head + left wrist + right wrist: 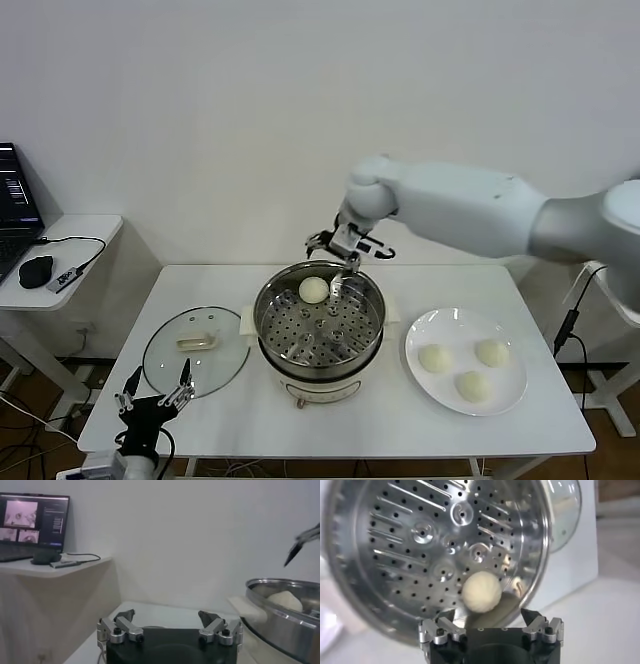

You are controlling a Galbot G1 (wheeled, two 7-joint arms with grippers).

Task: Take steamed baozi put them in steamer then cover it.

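A white table [400, 420] holds the steamer [318, 325] at its centre, with one baozi [314, 290] resting on the perforated tray [325, 330] near the pot's far rim. The right gripper [345, 262] hangs just above that rim, a little to the right of the bun, its fingers spread wide and holding nothing. In the right wrist view the baozi [481, 591] lies on the tray [420, 540] just ahead of the gripper [491, 625], in line with the gap between the fingertips and clear of both; it sits free, touching no pad.

Three more buns [463, 367] wait on a white plate [430, 330] to the right of the steamer, grouped near its middle and close to one another. The cover [196, 350] lies flat on the table to the left of the pot, its cream handle [197, 342] facing up, its rim just beside the steamer's white side handle [246, 320].

The left gripper [155, 397] hangs above the table's near-left edge, just in front of the cover, fingers wide apart and empty. From its own wrist view the left gripper [169, 625] points across the table toward the back wall, with the steamer [280, 615] off to the right, where the baozi [285, 600] shows above the steel rim.

A side desk [60, 250] at far left carries a laptop [15, 205] and a mouse [36, 270].
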